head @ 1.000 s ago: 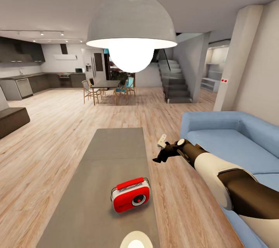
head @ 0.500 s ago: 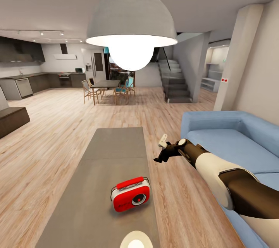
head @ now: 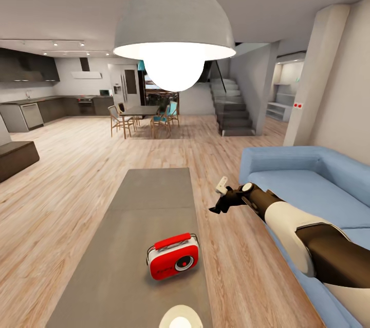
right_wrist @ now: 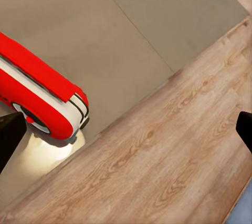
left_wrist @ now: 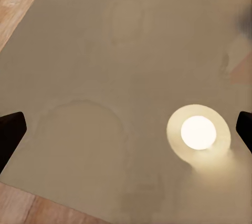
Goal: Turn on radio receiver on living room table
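On the near half of the grey worktop (head: 149, 199), toward its sofa-side edge: radio receiver (head: 173, 257), upright, dial facing the camera, red handle on top. Right gripper (head: 218, 207) raised over the wood floor (head: 61, 184) between worktop and blue sofa (head: 308, 184), beyond the radio and well apart from it; jaws spread wide in the right wrist view, fingertips (right_wrist: 11, 134) at the frame edges, nothing between them. Left gripper (left_wrist: 126, 129) poised above bare worktop, jaws likewise parted and empty. Step judged: approach, no contact with the radio yet. Next move likely calls for drawing the right arm back toward the radio's front and lowering to the dial or switch. Surface glossy, mirroring the pendant lamp (head: 173, 30) as a bright disc (left_wrist: 198, 132). Living room open; dining table (head: 139, 111), kitchen and stairs (head: 234, 110) far behind.
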`<state>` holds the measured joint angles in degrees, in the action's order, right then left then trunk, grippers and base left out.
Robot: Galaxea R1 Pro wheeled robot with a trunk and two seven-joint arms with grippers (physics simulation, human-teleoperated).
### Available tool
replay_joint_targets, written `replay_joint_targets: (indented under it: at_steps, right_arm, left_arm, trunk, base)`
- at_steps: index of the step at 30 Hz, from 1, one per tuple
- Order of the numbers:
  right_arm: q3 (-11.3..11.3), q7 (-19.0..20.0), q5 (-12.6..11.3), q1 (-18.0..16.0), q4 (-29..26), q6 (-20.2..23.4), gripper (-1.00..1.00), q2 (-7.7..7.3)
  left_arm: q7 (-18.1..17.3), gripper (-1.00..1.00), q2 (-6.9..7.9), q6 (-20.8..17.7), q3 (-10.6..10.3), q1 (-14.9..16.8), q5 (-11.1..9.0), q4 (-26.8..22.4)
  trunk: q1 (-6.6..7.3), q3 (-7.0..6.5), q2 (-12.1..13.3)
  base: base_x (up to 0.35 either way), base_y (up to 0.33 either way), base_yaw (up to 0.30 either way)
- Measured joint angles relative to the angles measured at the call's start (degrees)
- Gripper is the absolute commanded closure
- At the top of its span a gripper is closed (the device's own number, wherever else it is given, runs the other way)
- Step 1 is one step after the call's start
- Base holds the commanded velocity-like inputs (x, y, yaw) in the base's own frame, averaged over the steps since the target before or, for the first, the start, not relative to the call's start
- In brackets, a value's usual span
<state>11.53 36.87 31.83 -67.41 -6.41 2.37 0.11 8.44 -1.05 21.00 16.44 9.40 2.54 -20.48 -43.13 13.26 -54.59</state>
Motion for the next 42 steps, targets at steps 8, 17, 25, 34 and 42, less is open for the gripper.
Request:
replay_joint_targets:
  at_steps: [8, 17, 25, 34, 42]
  right_arm:
    - [0.0, 0.0, 0.0, 0.0, 0.0, 0.0, -1.00, -0.02]
    - [0.0, -0.1, 0.0, 0.0, 0.0, 0.0, -1.00, -0.02]
    - [-0.1, -0.4, -0.1, 0.0, 0.0, 0.0, -1.00, -0.02]
    - [0.0, 0.2, -0.1, 0.0, 0.0, 0.0, -1.00, -0.02]
    - [0.0, 0.1, 0.0, 0.0, 0.0, 0.0, -1.00, -0.02]
  left_arm:
    - [0.1, -1.00, 0.01, 0.0, 0.0, 0.0, 0.0, 0.0]
    - [0.0, -1.00, -0.07, 0.0, 0.0, 0.0, 0.0, 0.0]
    - [0.0, -1.00, -0.01, -0.1, 0.0, 0.0, 0.0, 0.0]
    - [0.1, -1.00, -0.02, 0.0, 0.0, 0.0, 0.0, 0.0]
    - [0.1, -1.00, -0.05, 0.0, 0.0, 0.0, 0.0, 0.0]
  trunk:
    - [-1.76, 1.44, -3.2]
    - [-1.76, 1.44, -3.2]
    - [-2.86, 2.33, -5.2]
    - [-4.83, 3.95, -8.8]
    - [-6.59, 5.39, -12.0]
  base:
    - [0.000, 0.000, 0.000]
    - [0.000, 0.000, 0.000]
    - [0.000, 0.000, 0.000]
    - [0.000, 0.000, 0.000]
    - [0.000, 0.000, 0.000]
